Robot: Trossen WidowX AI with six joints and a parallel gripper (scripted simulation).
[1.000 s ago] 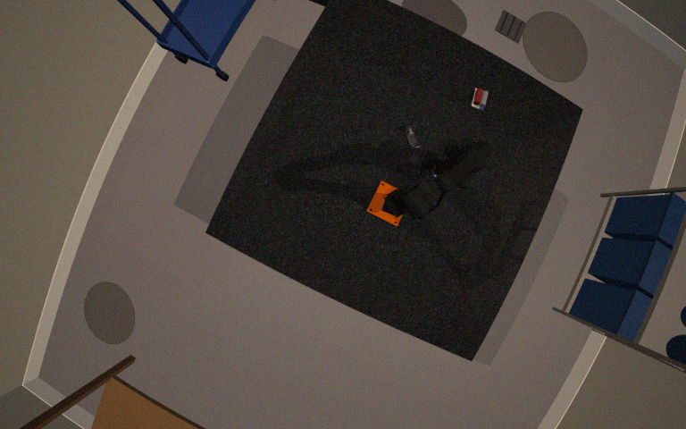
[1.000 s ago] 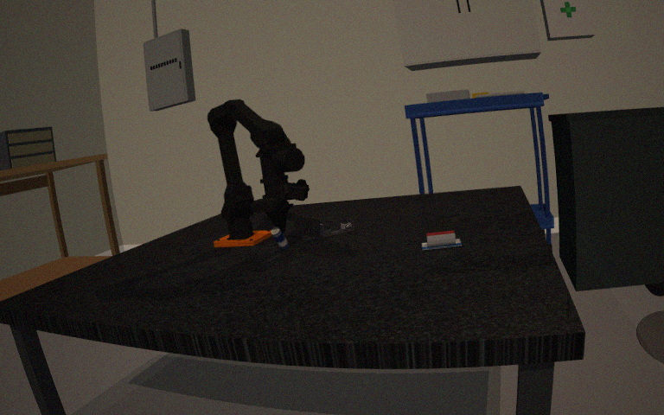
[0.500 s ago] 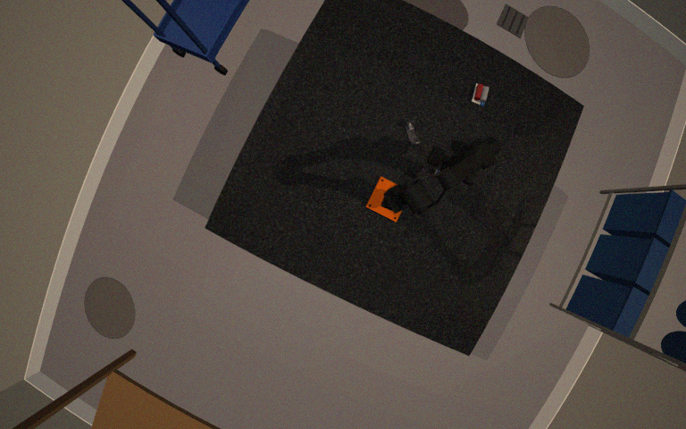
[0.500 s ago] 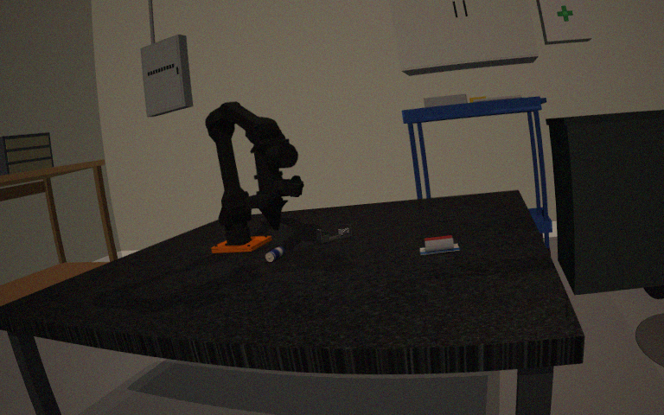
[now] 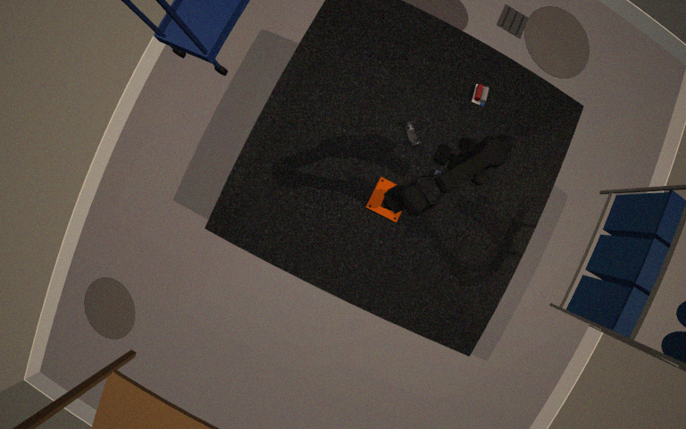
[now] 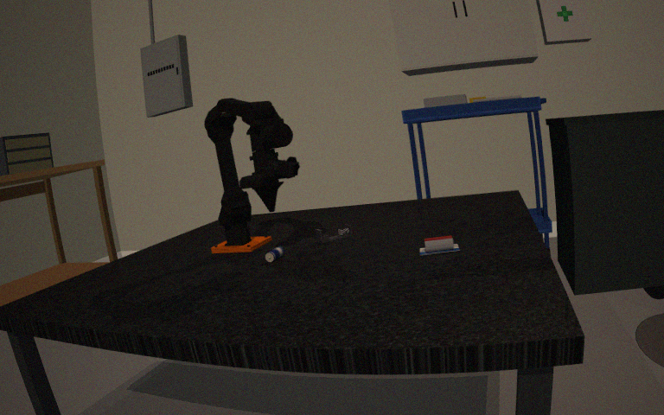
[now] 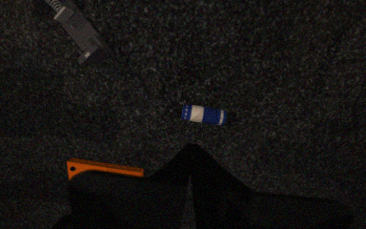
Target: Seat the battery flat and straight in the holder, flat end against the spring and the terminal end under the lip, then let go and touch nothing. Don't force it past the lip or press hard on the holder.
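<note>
A: Item one, the arm. We list a black six-joint arm on a flat orange base plate, standing on the dark speckled table top. How do we enter the gripper?

B: Black parallel-jaw gripper, pointing down, raised well above the table. In the wrist view its two fingers meet in a point with only a thin seam between them. We record the jaws as together, with nothing between them.

A: Item two, the task's piece.

B: Small blue-and-white cylindrical battery, lying on its side on the bare table top. In the exterior view the battery rests just beside the base plate, on its near right side. It lies below the gripper and apart from it, untouched.

A: Item three, the holder.

B: Small grey holder with a coil spring at one end, sitting a little apart from the battery, further right along the table. In the top view the holder sits near the middle of the table. We cannot tell its lip at this size.

A: Item four?

B: A small object with a red top, grey body and white-and-blue base, further right than the holder. The wrist view does not show it; we cannot tell what it is.
</note>
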